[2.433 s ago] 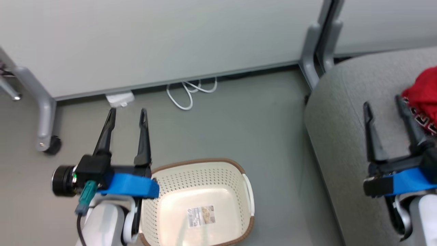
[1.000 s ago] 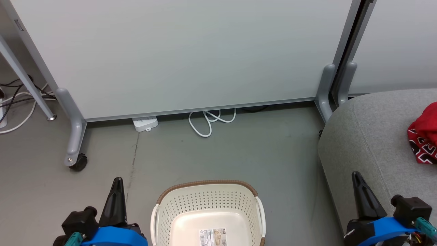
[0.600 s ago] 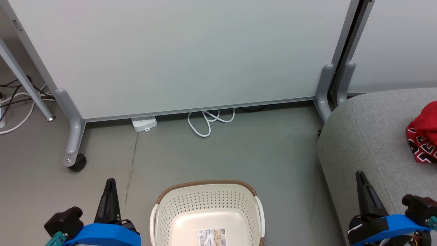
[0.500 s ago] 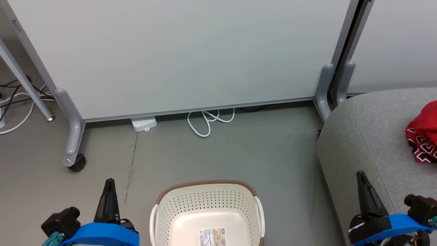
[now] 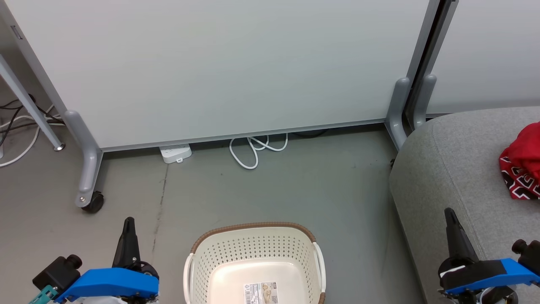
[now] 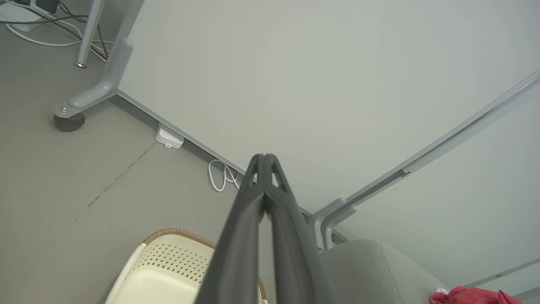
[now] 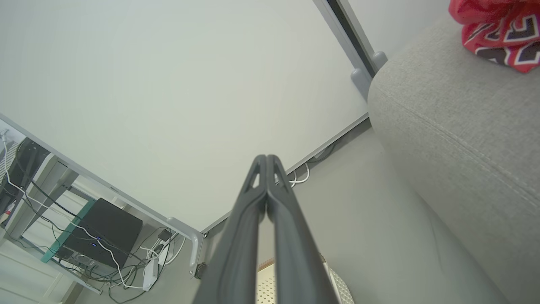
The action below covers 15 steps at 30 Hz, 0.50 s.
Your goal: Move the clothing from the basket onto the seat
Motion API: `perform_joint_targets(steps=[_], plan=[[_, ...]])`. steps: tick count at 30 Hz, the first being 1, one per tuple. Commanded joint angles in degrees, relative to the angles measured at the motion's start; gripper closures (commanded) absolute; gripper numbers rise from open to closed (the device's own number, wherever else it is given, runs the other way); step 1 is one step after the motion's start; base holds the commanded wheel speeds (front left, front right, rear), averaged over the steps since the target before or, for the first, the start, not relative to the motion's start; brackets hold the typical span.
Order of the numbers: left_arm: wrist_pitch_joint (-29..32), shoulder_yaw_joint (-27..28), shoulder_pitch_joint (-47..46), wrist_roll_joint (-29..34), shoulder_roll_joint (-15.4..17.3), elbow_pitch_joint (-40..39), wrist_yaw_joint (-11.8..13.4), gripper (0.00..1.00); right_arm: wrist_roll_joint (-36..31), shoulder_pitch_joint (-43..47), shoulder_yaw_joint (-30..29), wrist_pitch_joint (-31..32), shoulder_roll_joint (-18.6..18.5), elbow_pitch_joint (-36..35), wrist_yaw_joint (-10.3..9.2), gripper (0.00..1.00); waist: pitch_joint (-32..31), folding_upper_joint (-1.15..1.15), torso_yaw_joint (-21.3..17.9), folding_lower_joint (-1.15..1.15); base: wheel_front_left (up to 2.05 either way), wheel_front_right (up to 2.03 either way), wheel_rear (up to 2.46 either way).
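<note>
L gripper (image 5: 128, 236) and R gripper (image 5: 453, 232), 2 in all, are each clamped fully closed, fingers pressed together tip to tip w/ nothing between them. 1 basket (image 5: 253, 226) sits on the floor (image 5: 295, 190) between the two, just right of the L gripper, mouth up, label (image 5: 260, 292) in its bottom; its long axis can't be told. 1 crumpled red heap of clothing (image 5: 521, 169), piece count unclear and w/ no clear axis, lies on the 1 seat (image 5: 443, 169), ahead-right of the R gripper and apart from it.
</note>
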Motion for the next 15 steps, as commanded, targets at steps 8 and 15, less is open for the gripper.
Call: perform_joint_targets(steps=[8,15], plan=[[1.72,1.11,-2.21,-6.82,0.04,-0.76,-0.47,1.0,7.11,-1.87,-0.52,1.62,0.1,-0.99,0.02,1.0,0.02,0.0,-0.19,0.0,0.0,0.0,0.0],[2.96,1.58,-2.59,-11.62,0.04,-0.71,-0.73,1.0,12.02,-2.1,-0.8,2.89,0.27,-1.09,0.02,1.0,0.05,0.0,-0.36,0.0,0.0,0.0,0.0]])
